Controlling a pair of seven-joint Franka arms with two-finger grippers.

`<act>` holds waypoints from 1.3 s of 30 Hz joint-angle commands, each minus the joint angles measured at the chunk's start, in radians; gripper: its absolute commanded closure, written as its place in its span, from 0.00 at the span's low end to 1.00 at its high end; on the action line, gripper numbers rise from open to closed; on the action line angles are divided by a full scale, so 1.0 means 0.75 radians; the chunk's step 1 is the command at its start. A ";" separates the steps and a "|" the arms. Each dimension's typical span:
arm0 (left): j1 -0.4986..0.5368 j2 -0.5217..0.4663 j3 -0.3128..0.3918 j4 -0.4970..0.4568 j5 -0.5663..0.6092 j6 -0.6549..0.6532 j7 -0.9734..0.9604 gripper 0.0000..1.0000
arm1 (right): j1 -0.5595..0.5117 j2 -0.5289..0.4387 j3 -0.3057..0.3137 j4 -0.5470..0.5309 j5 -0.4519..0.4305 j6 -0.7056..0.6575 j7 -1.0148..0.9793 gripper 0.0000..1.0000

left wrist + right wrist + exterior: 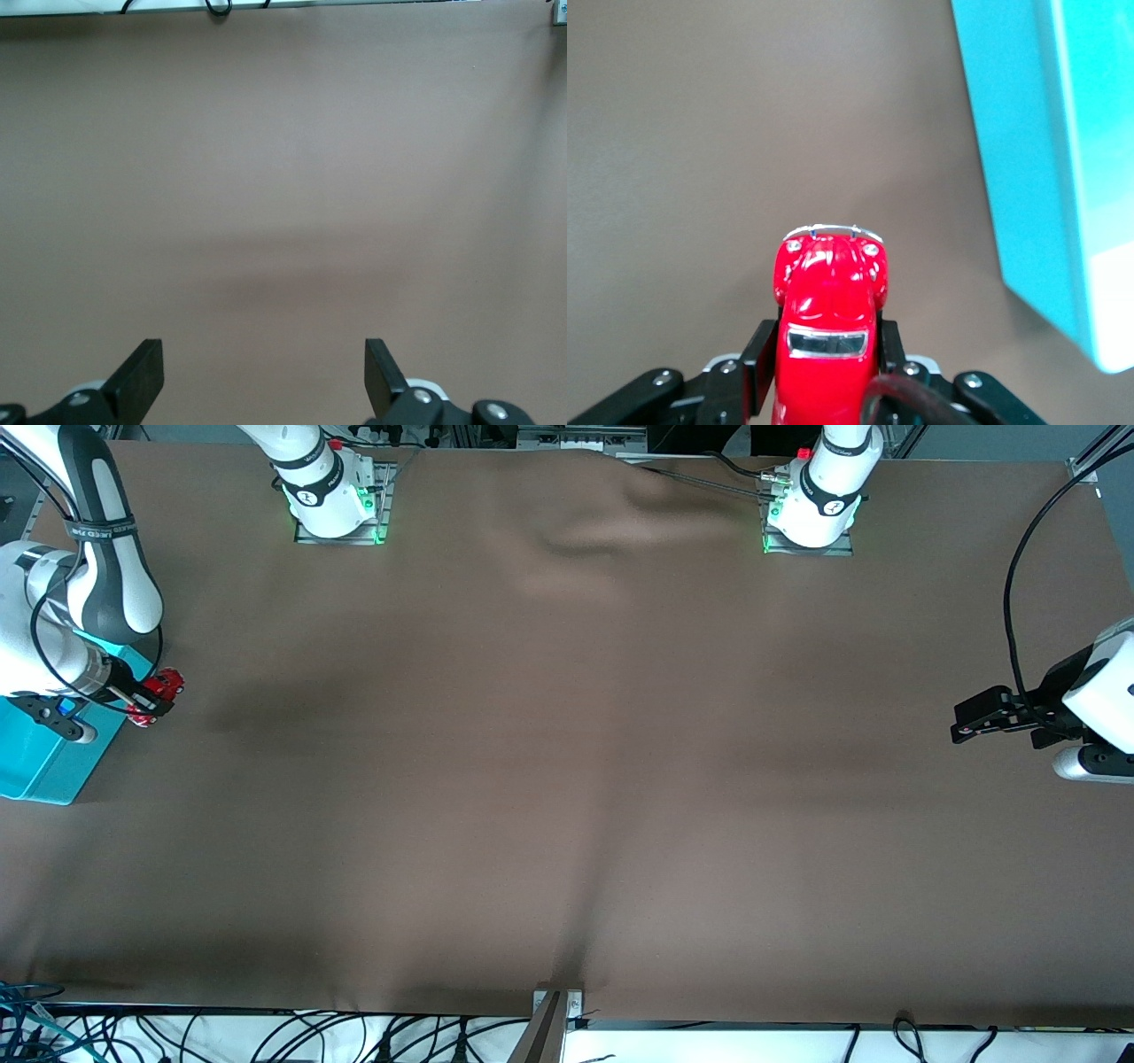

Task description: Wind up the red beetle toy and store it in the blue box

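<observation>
Glossy red beetle toy [829,305] sits clamped between the right gripper [149,701] jaws, nose pointing straight out along them, above the tabletop [567,779]. The blue box [40,766] lies just beside, at about seven o'clock in the front view. The left gripper [264,376] waits, jaws apart.

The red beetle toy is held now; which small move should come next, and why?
Probably carry it sideways over the blue box. The right end effector grips the red beetle toy above the cloth beside the box, not over its opening. The left end effector waits open.
</observation>
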 commanded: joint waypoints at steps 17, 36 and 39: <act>0.007 -0.006 0.000 0.001 0.011 0.001 0.025 0.00 | -0.010 0.004 -0.152 0.100 -0.049 -0.062 -0.317 1.00; 0.007 -0.006 0.000 -0.001 0.011 0.001 0.025 0.00 | -0.073 0.037 -0.251 0.145 -0.043 -0.062 -0.651 1.00; 0.005 -0.006 0.000 0.001 0.011 0.001 0.025 0.00 | -0.106 0.053 -0.251 0.167 -0.039 -0.062 -0.704 1.00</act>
